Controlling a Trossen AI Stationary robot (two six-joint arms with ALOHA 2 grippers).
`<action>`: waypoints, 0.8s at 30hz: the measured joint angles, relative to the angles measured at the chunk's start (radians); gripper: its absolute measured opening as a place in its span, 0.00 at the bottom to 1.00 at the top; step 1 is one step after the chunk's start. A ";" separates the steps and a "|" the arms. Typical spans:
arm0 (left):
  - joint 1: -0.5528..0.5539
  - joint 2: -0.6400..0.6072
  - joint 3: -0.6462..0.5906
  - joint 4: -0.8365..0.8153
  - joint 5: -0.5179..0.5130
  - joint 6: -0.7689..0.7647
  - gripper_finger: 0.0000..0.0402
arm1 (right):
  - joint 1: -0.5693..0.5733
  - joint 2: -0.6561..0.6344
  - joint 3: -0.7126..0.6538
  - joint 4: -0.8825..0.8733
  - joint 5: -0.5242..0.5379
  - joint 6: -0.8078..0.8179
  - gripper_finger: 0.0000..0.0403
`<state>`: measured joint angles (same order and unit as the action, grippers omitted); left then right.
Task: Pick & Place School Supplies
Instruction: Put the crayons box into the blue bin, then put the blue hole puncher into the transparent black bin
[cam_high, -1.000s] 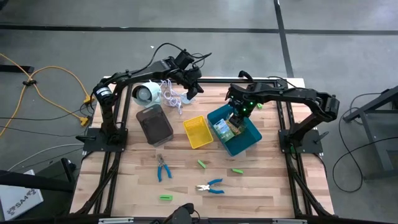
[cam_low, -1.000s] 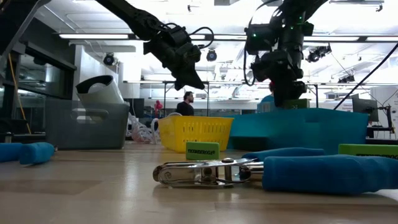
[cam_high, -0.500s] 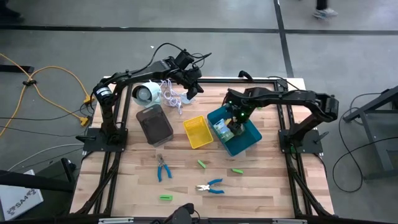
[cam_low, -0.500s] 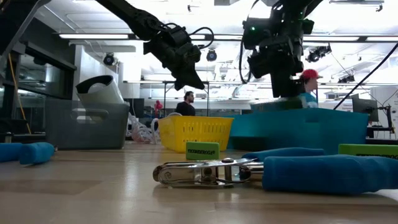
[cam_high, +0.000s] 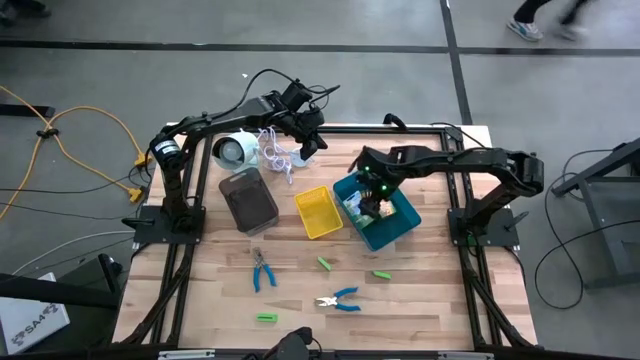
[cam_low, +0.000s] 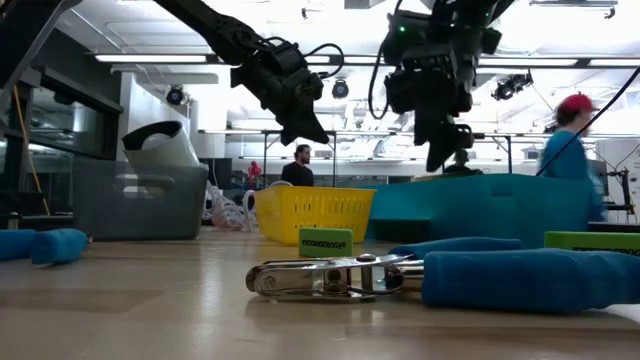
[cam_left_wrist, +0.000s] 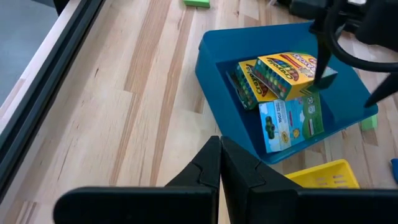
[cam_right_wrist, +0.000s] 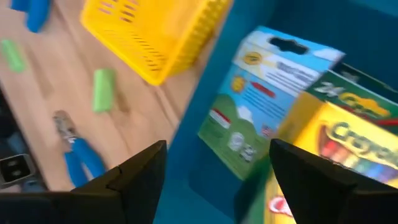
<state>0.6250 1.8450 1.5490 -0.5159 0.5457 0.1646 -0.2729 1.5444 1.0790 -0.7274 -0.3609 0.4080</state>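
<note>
Jaws of the right gripper (cam_right_wrist: 214, 180) spread wide and empty, hanging just above the blue tray (cam_high: 398, 229), which sits right of centre on the wooden surface (cam_high: 420, 300). Below the jaws, inside the tray, lie three printed packs: a yellow crayon box (cam_left_wrist: 292, 67) stacked on a second yellow-and-green box (cam_left_wrist: 252, 84), with a blue-and-green pack (cam_left_wrist: 289, 121) beside them toward the yellow tray (cam_high: 318, 212). The yellow tray stands just left of the blue one; a grey tray (cam_high: 248, 198) stands further left.

Left gripper (cam_left_wrist: 219, 168), jaws pressed together with nothing between them, held in the air over the far edge of the surface, near a white round device (cam_high: 233, 150) and its coiled white cord (cam_high: 276, 155).

Loose supplies on the near half of the surface, well apart from both grippers: one pair of blue-handled pliers (cam_high: 262, 270) in front of the grey tray; a second pair (cam_high: 340, 299) further right, seen close up in the low view (cam_low: 430, 276); three small green blocks, one (cam_high: 325, 264) in front of the yellow tray, one (cam_high: 382, 274) in front of the blue tray, one (cam_high: 265, 318) near the front edge.

Background, low view: a person in a red cap (cam_low: 572, 135) beyond the surface at right, another person (cam_low: 300, 168) farther off
</note>
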 joint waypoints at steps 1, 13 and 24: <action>0.000 0.000 0.000 0.000 0.000 0.000 0.00 | 0.000 0.000 0.000 0.008 -0.016 0.000 0.68; 0.000 0.000 0.000 0.000 0.002 -0.007 0.00 | -0.005 0.000 -0.029 0.045 -0.012 0.044 0.68; 0.000 0.000 0.000 0.000 0.001 -0.007 0.00 | -0.012 0.000 -0.070 0.081 -0.036 0.065 0.68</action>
<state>0.6250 1.8450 1.5490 -0.5163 0.5468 0.1577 -0.2849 1.5448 1.0088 -0.6460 -0.3973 0.4730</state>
